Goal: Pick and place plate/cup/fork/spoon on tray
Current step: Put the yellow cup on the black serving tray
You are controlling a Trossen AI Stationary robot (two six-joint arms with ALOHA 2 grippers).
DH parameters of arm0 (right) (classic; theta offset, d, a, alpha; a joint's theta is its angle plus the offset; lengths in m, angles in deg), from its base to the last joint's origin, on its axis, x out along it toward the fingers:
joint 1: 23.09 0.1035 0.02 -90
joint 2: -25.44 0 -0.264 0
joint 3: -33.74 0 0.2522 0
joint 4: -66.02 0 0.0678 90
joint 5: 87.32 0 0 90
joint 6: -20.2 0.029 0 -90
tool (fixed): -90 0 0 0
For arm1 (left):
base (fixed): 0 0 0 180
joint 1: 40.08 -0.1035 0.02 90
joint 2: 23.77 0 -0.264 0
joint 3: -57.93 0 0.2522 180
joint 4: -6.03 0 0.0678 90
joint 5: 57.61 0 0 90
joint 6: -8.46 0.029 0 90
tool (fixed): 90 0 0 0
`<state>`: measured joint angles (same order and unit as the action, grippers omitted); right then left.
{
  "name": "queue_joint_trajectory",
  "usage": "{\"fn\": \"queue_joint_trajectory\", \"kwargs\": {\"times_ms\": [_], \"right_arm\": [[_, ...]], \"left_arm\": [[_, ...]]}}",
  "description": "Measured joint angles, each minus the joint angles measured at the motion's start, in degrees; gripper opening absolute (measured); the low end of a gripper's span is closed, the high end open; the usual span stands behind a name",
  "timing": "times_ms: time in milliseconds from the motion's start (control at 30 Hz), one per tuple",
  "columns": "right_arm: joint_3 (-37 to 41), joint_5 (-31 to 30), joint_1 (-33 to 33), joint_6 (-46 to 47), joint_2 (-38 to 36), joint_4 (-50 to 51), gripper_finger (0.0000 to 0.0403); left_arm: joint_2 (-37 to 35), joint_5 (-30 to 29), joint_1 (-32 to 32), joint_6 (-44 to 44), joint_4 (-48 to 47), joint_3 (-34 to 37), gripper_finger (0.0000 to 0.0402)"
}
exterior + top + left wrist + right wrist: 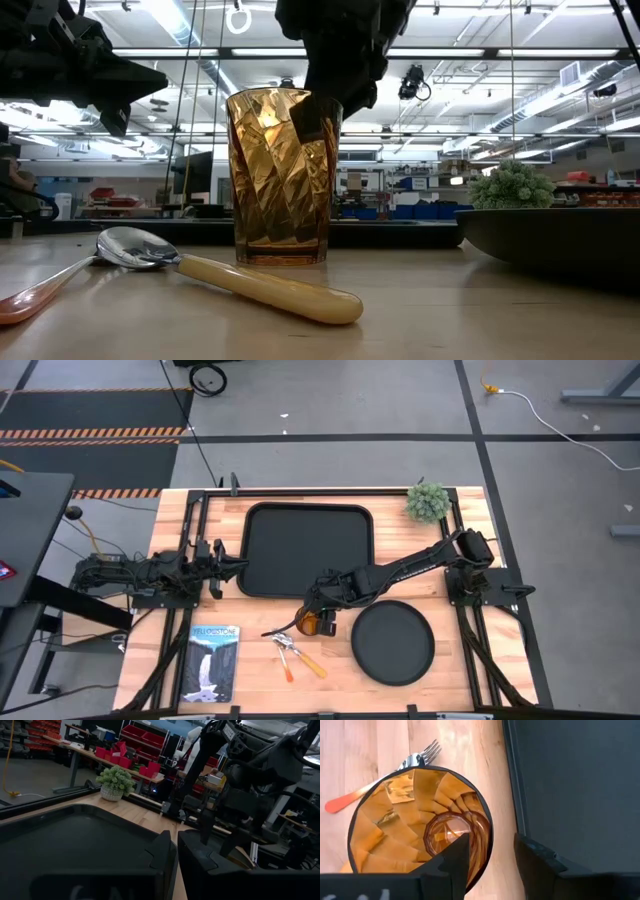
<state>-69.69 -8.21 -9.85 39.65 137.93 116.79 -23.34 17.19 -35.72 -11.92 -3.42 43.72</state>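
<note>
The amber ribbed cup (308,623) stands upright on its base on the wooden table, between the black tray (305,550) and the round black plate (392,643). My right gripper (490,865) is open above the cup and points down. One finger (452,862) is inside the cup and the other (540,867) is outside, with the cup's wall (487,847) between them and a gap on each side. The fork (287,665) and the spoon (312,663) lie flat on the table near the cup. My left gripper (237,567) is shut, by the tray's left edge.
A small potted plant (428,502) stands at the table's far right corner. A booklet with a waterfall picture (212,662) lies at the near left. The fork's tines (431,750) lie close beside the cup. The tray's near rim (512,795) runs just past the cup.
</note>
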Motion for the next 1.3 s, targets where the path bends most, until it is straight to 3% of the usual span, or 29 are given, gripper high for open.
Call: {"fn": "queue_joint_trajectory", "kwargs": {"times_ms": [867,1300], "right_arm": [[-0.04,1.14,-1.05,1.6,-0.09,2.56,0.0018],[-0.43,4.49,-2.77,-0.5,-1.37,4.84,0.0013]], "left_arm": [[0.0,0.01,0.0,-0.02,0.07,0.0,0.0043],[-0.02,0.0,0.0,-0.01,0.07,0.0,0.0043]]}}
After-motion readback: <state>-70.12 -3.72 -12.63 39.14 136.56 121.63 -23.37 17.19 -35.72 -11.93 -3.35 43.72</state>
